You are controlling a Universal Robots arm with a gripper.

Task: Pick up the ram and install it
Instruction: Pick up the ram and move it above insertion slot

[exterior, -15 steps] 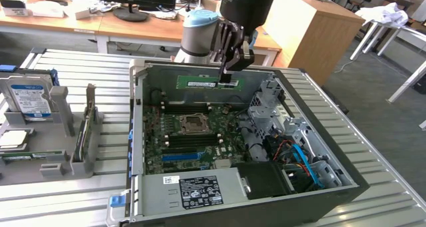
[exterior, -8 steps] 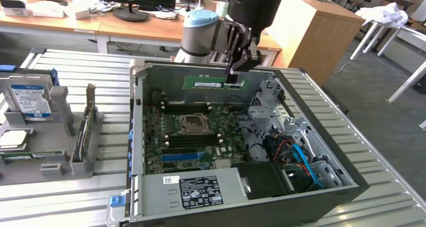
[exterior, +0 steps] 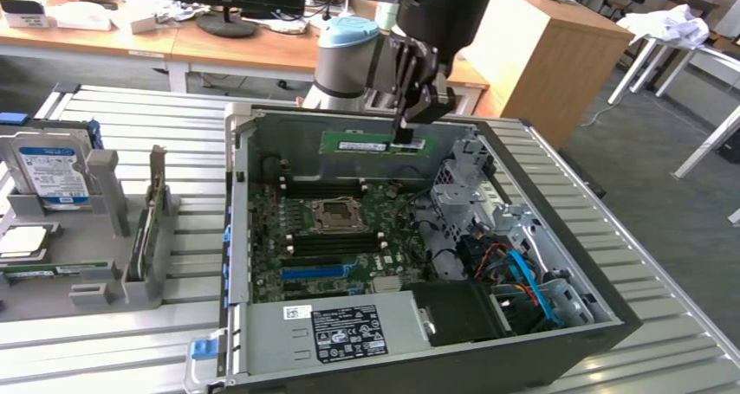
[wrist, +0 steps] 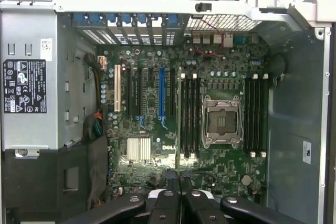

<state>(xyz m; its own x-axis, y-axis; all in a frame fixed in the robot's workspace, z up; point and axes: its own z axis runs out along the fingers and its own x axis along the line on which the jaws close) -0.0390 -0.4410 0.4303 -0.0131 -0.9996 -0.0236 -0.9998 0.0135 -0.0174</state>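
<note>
Green and thin, the ram point(exterior: 367, 142) hangs level over the far side of the open computer case point(exterior: 611, 316). The gripper point(exterior: 406, 139) is clamped on its end at the exterior view's right. Its long axis runs left to right in that view, parallel to the dark memory slots point(exterior: 329, 189) on the motherboard point(exterior: 289, 238) below. A small pale label and dark chips show on its face.

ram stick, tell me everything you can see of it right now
The ram is a long, narrow, thin green circuit board with a small white label on its face. It hangs level and on edge over the open computer case, near the far wall and well clear of the motherboard below, so it is not seated in any slot. The hand is shut on its end toward the exterior view's right; nothing else touches it.
</note>
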